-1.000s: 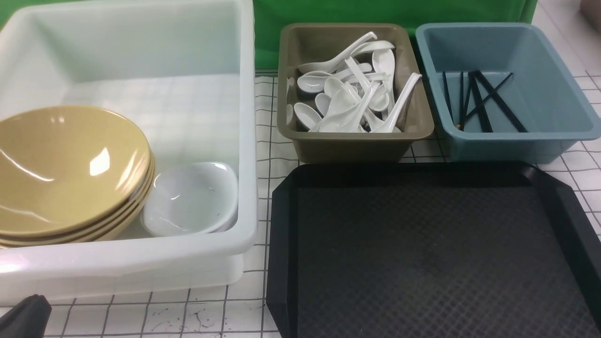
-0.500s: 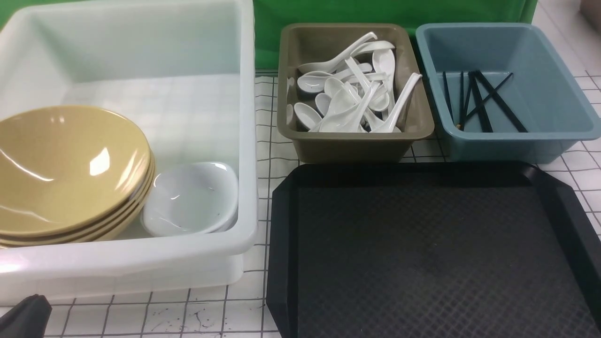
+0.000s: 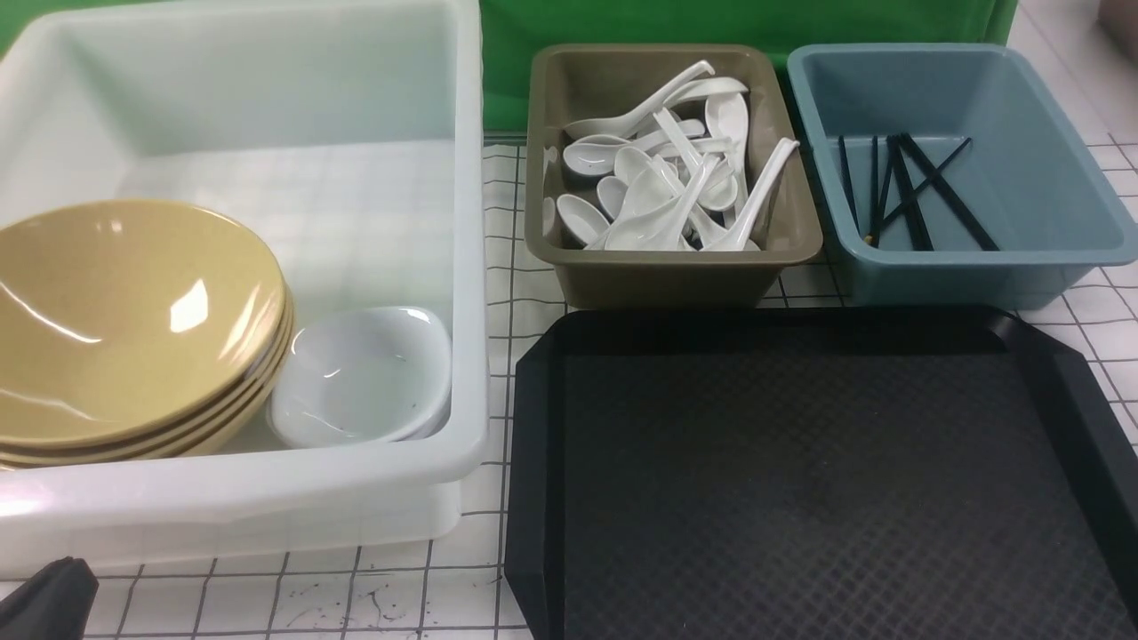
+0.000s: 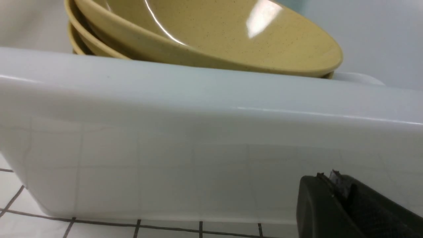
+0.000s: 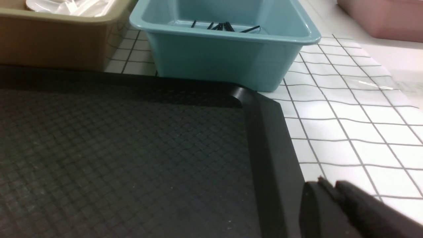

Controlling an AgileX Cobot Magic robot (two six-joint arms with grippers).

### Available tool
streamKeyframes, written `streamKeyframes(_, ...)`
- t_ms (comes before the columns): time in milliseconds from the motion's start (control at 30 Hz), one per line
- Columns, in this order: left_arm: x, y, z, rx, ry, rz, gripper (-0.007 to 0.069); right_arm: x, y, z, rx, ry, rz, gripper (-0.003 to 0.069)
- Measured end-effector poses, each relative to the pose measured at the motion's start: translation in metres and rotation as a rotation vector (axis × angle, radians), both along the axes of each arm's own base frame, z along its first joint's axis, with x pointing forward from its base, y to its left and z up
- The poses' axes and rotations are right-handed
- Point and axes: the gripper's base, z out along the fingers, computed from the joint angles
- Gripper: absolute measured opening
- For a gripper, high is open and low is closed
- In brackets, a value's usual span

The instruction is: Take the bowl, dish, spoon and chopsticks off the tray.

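Nothing has moved since the earlier frames. On the desk [image 3: 400, 596], the tray [image 3: 800, 480] lies bare at near right. The bowl [image 3: 133, 320] tops a stack of like bowls at the near left of the white tub [image 3: 267, 498], with the dish [image 3: 360, 378] just right of it in the same tub. The spoon [image 3: 667, 178] lies among others in the olive-brown tub [image 3: 667, 267], far of the tray; the chopsticks [image 3: 907, 191] lie in the blue tub [image 3: 969, 267] further right. The left gripper [image 4: 333, 185] sits closed and empty by the white tub's near wall. The right gripper [image 5: 330, 190] hangs over the tray's right rim, holding nothing; its jaw gap is unclear.
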Motion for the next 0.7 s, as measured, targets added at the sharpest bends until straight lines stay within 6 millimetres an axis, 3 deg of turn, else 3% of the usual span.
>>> streamKeyframes(700, 0.0000, 0.0000, 0.0000, -0.001, 0.000, 0.000, -0.0013, 0.0000, 0.0000, 0.0003, 0.000, -0.001, 0.000, 0.0120)
